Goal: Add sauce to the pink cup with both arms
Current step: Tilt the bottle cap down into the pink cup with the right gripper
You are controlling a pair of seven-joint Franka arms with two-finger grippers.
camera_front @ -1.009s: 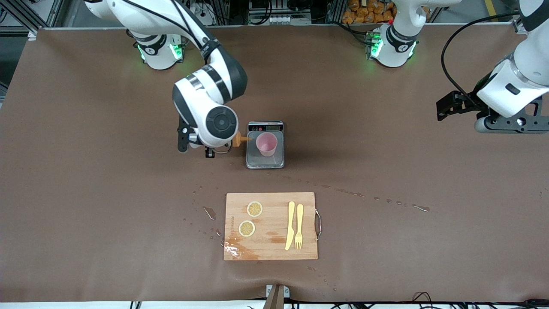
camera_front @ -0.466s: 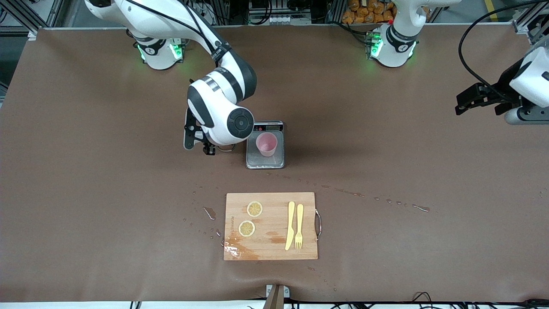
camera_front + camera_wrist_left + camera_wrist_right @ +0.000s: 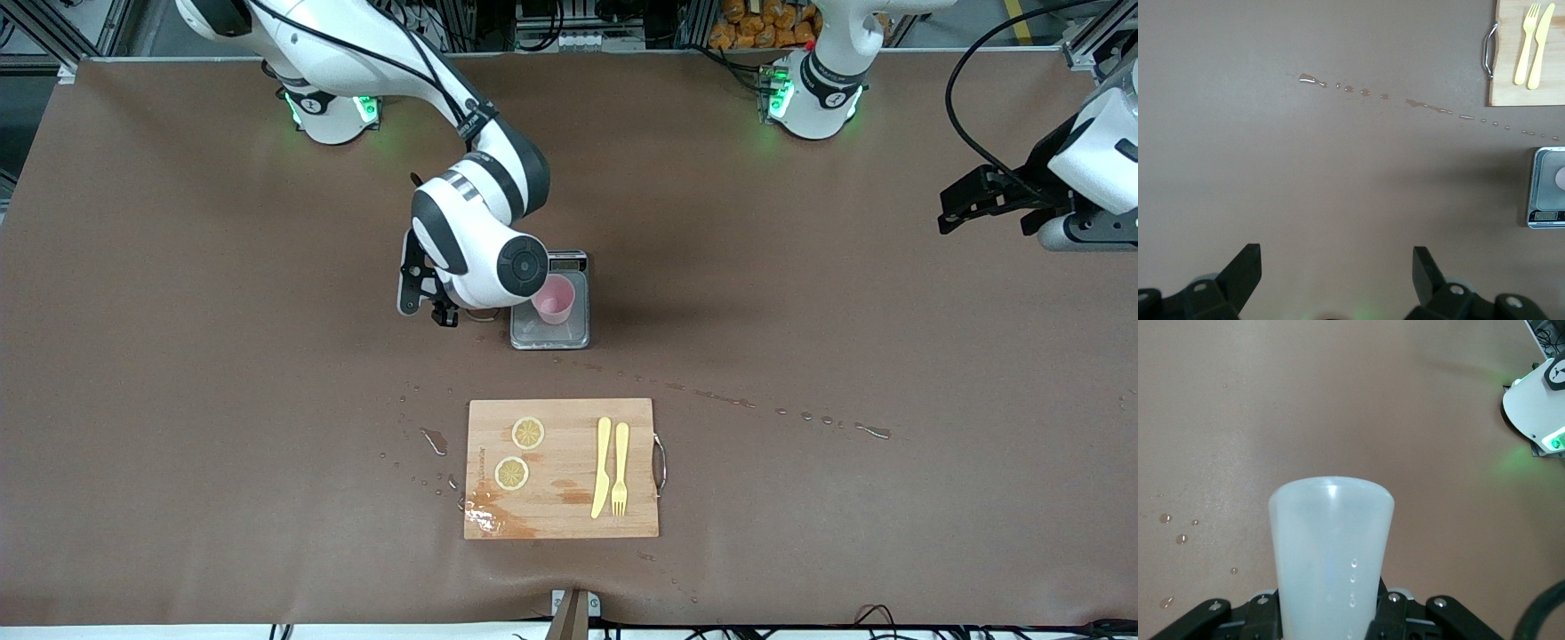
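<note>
The pink cup (image 3: 557, 302) stands on the grey scale (image 3: 551, 335) at mid table; a sliver of it also shows in the left wrist view (image 3: 1561, 179). My right arm's wrist (image 3: 480, 258) hangs over the scale's edge and covers part of the cup's rim. My right gripper (image 3: 1331, 603) is shut on the sauce bottle's translucent whitish body (image 3: 1330, 547). The orange cap and nozzle are hidden, and the bottle is hidden in the front view. My left gripper (image 3: 969, 200) is open and empty (image 3: 1337, 257) over bare table at the left arm's end, waiting.
A wooden cutting board (image 3: 562, 524) with two lemon slices (image 3: 528, 433), a yellow knife (image 3: 602, 467) and a fork (image 3: 620, 467) lies nearer the front camera than the scale. Liquid drops (image 3: 800, 415) trail across the brown mat.
My right arm has swung toward the scale; its wrist now covers the orange nozzle and part of the cup. My left gripper rose and moved toward the table's end, then stayed.
</note>
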